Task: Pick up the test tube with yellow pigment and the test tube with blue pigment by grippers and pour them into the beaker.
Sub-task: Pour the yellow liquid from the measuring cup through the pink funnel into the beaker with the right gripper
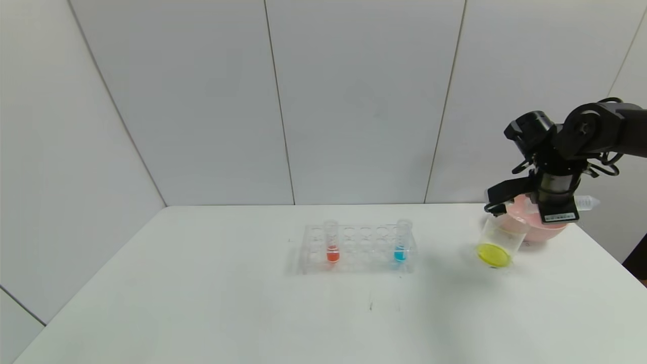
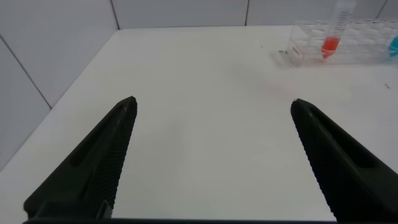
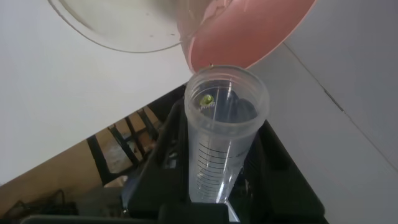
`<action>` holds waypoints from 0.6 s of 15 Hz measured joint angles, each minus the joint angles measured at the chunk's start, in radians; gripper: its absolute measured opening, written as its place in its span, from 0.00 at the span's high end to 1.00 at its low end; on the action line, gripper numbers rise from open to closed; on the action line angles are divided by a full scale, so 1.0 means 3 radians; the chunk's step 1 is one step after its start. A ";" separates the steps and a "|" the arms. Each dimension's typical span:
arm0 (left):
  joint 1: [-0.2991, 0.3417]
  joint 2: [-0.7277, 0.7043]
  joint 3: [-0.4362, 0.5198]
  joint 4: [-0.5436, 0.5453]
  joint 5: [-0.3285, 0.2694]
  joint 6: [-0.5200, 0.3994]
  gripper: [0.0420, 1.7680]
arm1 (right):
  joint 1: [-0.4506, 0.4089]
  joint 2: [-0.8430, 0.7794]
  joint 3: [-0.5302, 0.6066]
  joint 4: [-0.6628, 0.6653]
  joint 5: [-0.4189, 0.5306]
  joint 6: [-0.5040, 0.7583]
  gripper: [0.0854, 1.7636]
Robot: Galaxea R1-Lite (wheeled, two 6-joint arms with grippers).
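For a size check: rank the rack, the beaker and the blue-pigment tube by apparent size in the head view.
1. Rack, clearly largest.
2. Beaker, with yellow liquid.
3. Blue-pigment tube, slimmest, standing in the rack.

Clear rack (image 1: 354,250), orange-red tube (image 1: 331,242), pink bowl (image 1: 543,230), white table (image 1: 252,313)

The counter (image 1: 212,303) looks smooth and matt white, the rack (image 1: 358,248), the beaker (image 1: 498,241) and the graduated tube (image 3: 221,146) read as clear glossy plastic, the bowl (image 1: 548,228) as smooth pink plastic, and the right end effector (image 3: 217,180) as matt black plastic.
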 joint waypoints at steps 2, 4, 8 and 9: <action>0.0001 0.0000 0.0000 -0.0001 0.0000 0.0000 0.00 | 0.0031 -0.0001 0.0000 -0.0023 -0.0057 -0.0038 0.71; 0.0000 0.0000 0.0000 -0.0001 0.0000 0.0001 0.00 | 0.0050 -0.0008 0.0000 -0.0009 -0.0060 -0.0043 0.71; 0.0000 0.0000 0.0000 -0.0001 0.0000 0.0001 0.00 | 0.0009 -0.0075 0.0003 0.0019 0.0326 -0.0017 0.71; 0.0000 0.0000 0.0000 -0.0001 0.0000 0.0001 0.00 | -0.0026 -0.0104 0.0003 0.0000 0.0626 -0.0005 0.71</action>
